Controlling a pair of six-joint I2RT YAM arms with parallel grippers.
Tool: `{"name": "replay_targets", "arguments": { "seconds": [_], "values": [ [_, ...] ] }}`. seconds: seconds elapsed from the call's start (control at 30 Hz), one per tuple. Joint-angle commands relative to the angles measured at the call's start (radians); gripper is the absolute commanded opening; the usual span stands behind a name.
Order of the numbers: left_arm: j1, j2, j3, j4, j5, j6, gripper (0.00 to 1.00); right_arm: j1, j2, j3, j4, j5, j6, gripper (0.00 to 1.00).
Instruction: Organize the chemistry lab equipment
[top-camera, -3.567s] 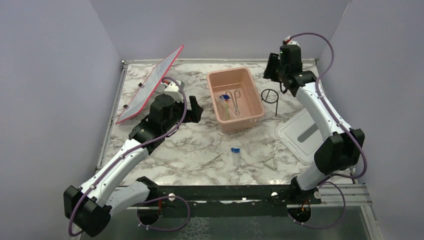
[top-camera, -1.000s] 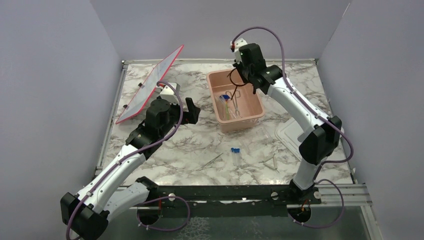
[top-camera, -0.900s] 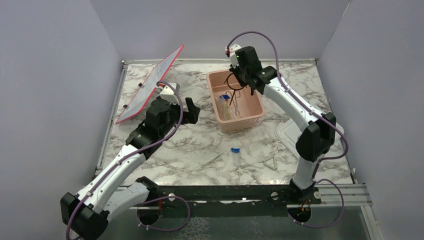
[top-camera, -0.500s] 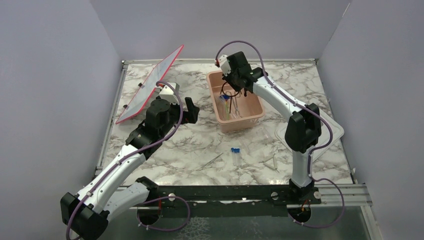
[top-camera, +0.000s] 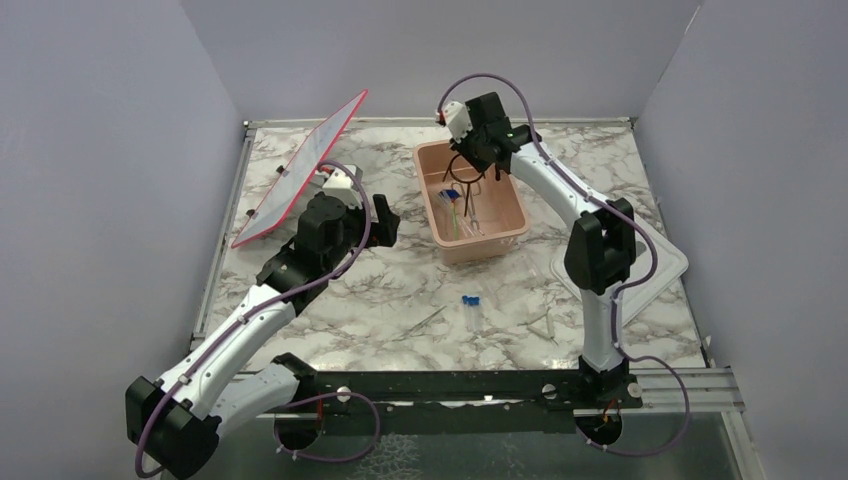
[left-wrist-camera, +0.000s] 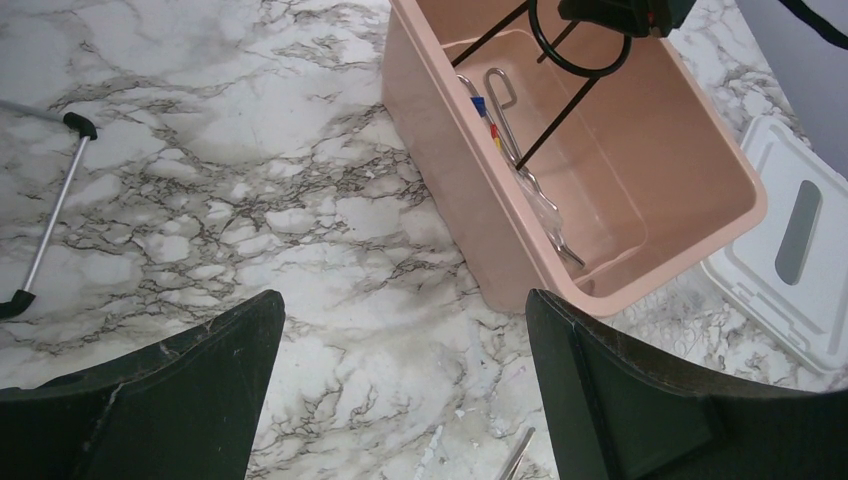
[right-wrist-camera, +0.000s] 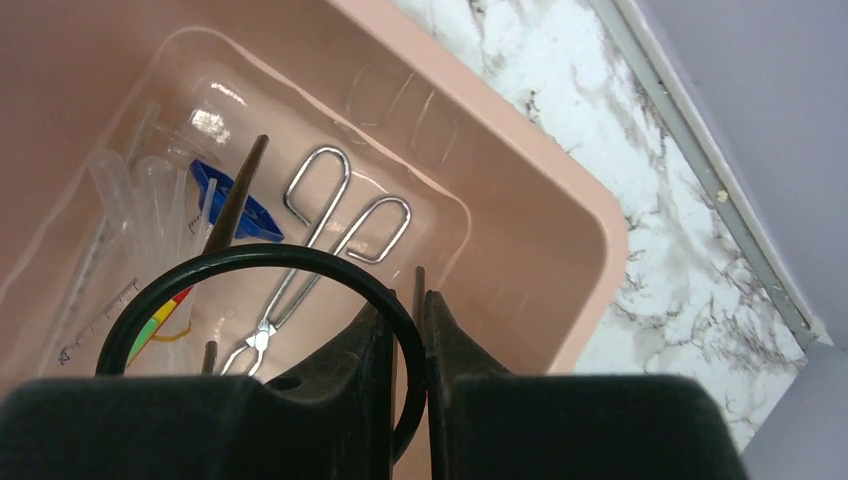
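- My right gripper (right-wrist-camera: 409, 305) is clamped on the black wire ring stand (right-wrist-camera: 262, 253): thin round hoop, straight legs, tilted over the pink tub (right-wrist-camera: 592, 232)
- My left gripper (left-wrist-camera: 402, 325) stands wide apart

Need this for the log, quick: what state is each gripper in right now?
The left gripper is open, holding nothing.
The right gripper is shut on the black wire ring stand, above the pink tub.
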Motion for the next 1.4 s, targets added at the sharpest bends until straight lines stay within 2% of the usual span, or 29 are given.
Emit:
{"name": "replay_targets", "arguments": {
  "seconds": [0.0,0.1,0.33,0.43,0.53,0.6,0.8,0.93,1.07,1.17,1.27,1.37],
  "values": [
    [0.003,0.001,0.000,0.023,-0.019,-0.001,0.93,-0.008,0.041,0.038,0.016,-0.075,-0.050,0.02],
    [0.002,0.001,0.001,0.022,-0.019,-0.001,0.93,-0.018,0.059,0.037,0.014,-0.131,-0.066,0.04],
    [0.002,0.008,0.006,0.019,-0.019,-0.002,0.93,-0.040,0.109,0.062,0.020,-0.126,-0.080,0.08],
    [0.002,0.013,0.006,0.018,-0.019,-0.003,0.93,-0.042,0.116,0.070,0.028,-0.114,-0.063,0.18],
    [0.003,0.018,0.007,0.017,-0.015,-0.005,0.93,-0.041,0.101,0.076,0.036,-0.116,-0.017,0.39],
    [0.003,0.018,0.007,0.017,-0.013,-0.007,0.93,-0.042,0.075,0.079,0.033,-0.135,0.008,0.46],
    [0.003,0.014,0.009,0.019,-0.001,-0.011,0.93,-0.041,-0.023,0.084,0.022,-0.145,0.095,0.51],
    [0.003,0.017,0.012,0.020,0.030,-0.013,0.93,-0.042,-0.121,0.062,0.031,-0.098,0.208,0.53],
    [0.003,0.021,0.026,0.011,0.093,-0.007,0.93,-0.042,-0.268,-0.048,0.021,-0.087,0.353,0.55],
    [0.002,0.021,0.034,0.012,0.125,-0.014,0.93,-0.042,-0.408,-0.189,0.008,-0.003,0.495,0.55],
    [0.003,0.014,0.036,0.016,0.136,-0.025,0.93,-0.042,-0.540,-0.338,-0.057,0.107,0.644,0.55],
    [0.003,-0.003,0.031,0.024,0.139,-0.037,0.93,-0.041,-0.667,-0.468,-0.147,0.142,0.736,0.55]
  ]
}}
